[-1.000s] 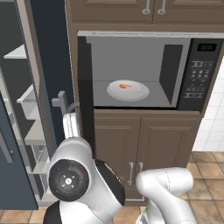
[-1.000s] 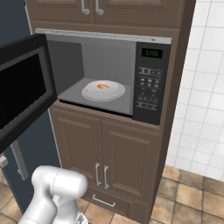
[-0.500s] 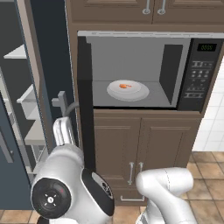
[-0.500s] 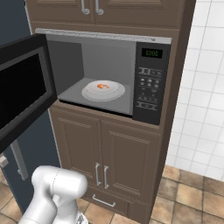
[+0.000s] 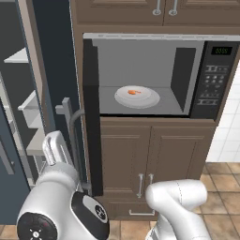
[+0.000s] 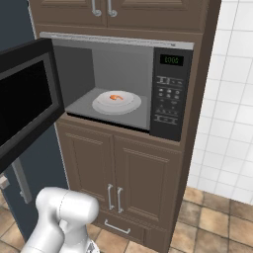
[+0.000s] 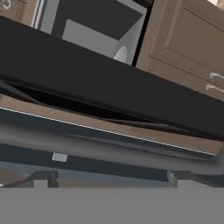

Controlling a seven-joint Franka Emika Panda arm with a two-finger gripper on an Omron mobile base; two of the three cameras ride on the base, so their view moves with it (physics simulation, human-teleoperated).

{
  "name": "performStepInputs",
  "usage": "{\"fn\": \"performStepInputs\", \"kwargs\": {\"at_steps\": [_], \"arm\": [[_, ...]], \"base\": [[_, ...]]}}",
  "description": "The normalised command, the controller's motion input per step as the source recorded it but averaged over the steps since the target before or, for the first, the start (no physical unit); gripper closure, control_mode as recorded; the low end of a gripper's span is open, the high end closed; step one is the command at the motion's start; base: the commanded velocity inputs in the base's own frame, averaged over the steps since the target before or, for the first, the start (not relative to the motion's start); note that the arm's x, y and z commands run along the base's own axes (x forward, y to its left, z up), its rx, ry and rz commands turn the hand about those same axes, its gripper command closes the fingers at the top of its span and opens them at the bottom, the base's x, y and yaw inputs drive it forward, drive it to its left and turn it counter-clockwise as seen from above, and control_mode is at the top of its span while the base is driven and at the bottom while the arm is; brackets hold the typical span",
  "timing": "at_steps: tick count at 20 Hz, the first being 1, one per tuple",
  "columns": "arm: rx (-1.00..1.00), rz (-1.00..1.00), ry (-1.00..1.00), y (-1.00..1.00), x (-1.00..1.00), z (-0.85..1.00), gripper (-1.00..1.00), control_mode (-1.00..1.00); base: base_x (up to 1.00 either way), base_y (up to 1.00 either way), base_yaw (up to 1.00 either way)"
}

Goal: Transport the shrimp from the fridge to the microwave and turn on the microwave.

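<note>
Shrimp sits on the white plate inside the microwave cavity, left base view. Microwave door stands open, swung out to the left, edge-on to this camera, its grey handle on the outer face. Fridge shelves are at far left. The arm's hand is low, just left of the door edge.

Right base view: shrimp on the plate, door hanging wide open at left, keypad right of the cavity.

Hand view: gripper released, fingers spread wide, holding nothing. Handle bar runs crosswise right ahead of the tips, long axis parallel to the line between them; the dark door slab is behind it.

Judgement: next is closing the door, so the tool has to push the outer face toward the cavity. Whether the tips touch the bar, cannot tell.
</note>
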Motion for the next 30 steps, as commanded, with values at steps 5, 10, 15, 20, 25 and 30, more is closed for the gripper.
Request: {"fn": "performStepInputs", "kwargs": {"at_steps": [5,10,15,20,25,30], "arm": [[-0.03,0.00,0.00,0.03,0.26,-0.01,-1.00,-1.00],[-0.02,-0.01,0.00,-0.05,0.13,0.00,-1.00,-1.00],[0.00,0.00,0.00,-0.19,0.00,0.00,-1.00,-1.00],[0.00,0.00,0.02,-0.49,-0.06,-0.03,-1.00,-1.00],[0.00,0.00,0.00,-0.50,-0.02,0.00,-1.00,-1.00],[0.00,-0.01,0.01,-0.56,0.01,0.00,-1.00,-1.00]], "base": [[0.00,0.00,0.00],[0.00,0.00,0.00],[0.00,0.00,0.00],[0.00,0.00,0.00],[0.00,0.00,0.00],[0.00,0.00,0.00]]}}
